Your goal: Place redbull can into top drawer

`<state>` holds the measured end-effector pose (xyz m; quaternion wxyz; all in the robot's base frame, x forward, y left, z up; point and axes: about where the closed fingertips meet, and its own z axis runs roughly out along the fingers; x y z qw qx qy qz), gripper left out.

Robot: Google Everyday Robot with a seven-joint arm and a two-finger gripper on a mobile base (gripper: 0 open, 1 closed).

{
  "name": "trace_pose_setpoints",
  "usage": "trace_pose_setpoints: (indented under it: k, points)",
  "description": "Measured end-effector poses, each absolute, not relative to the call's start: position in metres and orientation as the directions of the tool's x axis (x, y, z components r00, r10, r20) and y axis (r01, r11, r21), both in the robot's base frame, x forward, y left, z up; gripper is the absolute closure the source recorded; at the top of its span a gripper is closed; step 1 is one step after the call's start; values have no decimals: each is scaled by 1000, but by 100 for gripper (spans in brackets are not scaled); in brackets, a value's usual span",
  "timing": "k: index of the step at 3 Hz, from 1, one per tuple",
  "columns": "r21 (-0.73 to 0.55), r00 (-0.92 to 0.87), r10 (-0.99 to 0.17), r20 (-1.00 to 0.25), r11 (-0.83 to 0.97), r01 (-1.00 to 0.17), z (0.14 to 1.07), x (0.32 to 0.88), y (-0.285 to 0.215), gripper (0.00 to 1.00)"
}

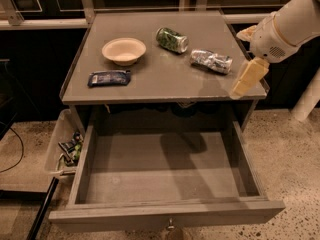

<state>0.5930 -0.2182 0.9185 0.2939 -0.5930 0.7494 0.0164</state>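
Note:
The redbull can (212, 61) is slim and silvery and lies on its side on the right part of the table top (165, 79). My gripper (248, 77) hangs over the table's front right corner, just right of and in front of the can, apart from it. It holds nothing that I can see. The top drawer (165, 169) is pulled fully out below the table. Its flat grey bottom is bare and its small knob (170, 225) shows at the front.
A green-patterned can (171, 39) lies at the back middle of the table. A pale bowl (124, 50) stands at the back left, and a dark blue packet (109, 77) lies in front of it. A clear plastic bin (62, 144) with small items sits left of the drawer.

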Motion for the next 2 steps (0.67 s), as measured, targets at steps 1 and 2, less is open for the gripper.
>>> trace_pose_setpoints:
  k: [1, 2]
  points:
    - [-294, -121, -805, -581, 347, -890, 910, 629, -219, 0]
    - [-229, -115, -713, -691, 367, -901, 899, 662, -213, 0]
